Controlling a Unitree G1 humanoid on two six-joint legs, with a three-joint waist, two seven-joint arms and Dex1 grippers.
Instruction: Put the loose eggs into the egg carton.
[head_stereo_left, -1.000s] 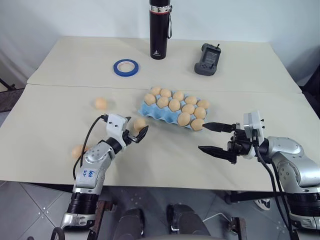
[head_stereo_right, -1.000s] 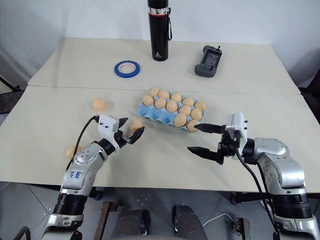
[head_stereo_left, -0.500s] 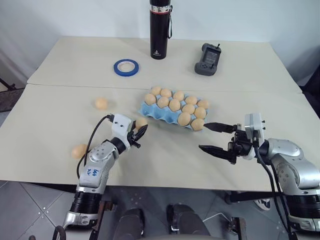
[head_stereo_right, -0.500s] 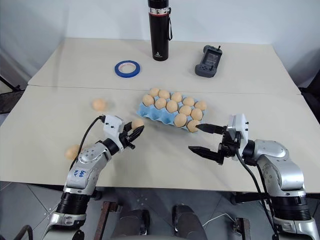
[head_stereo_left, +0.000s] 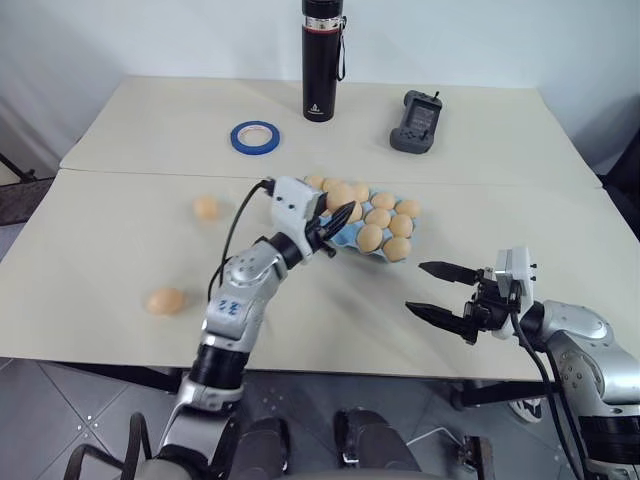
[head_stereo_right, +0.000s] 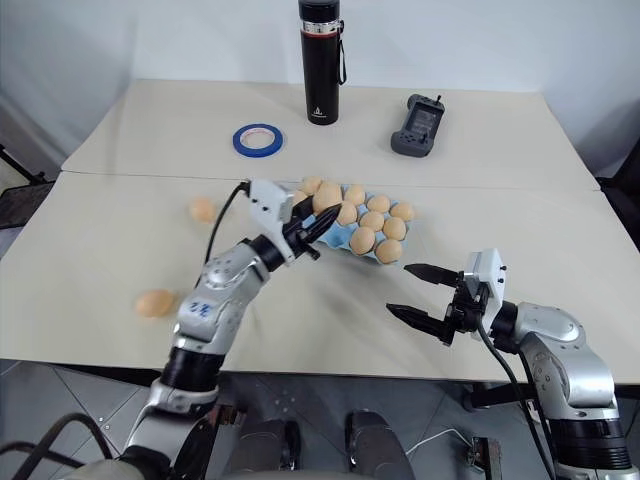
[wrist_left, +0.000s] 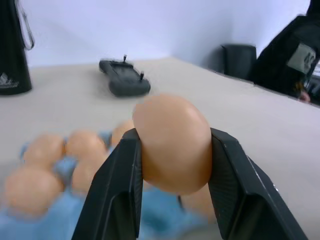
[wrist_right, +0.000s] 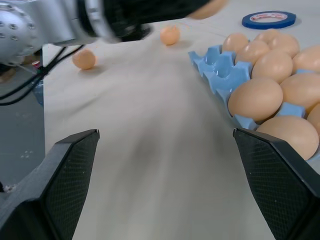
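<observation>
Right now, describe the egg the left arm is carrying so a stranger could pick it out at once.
Start at the egg carton, the light blue tray mid-table. Above its near-left corner hovers the left gripper, its black fingers shut on a pale orange-tan egg. Unlike the eggs in the cups or the two loose eggs lying on the table, it hangs in the air.

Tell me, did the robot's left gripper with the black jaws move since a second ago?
Yes. The left gripper, jaws shut on a pale orange-tan egg, rose off the table and swung right, now above the near left end of the light blue moulded egg carton.
</observation>
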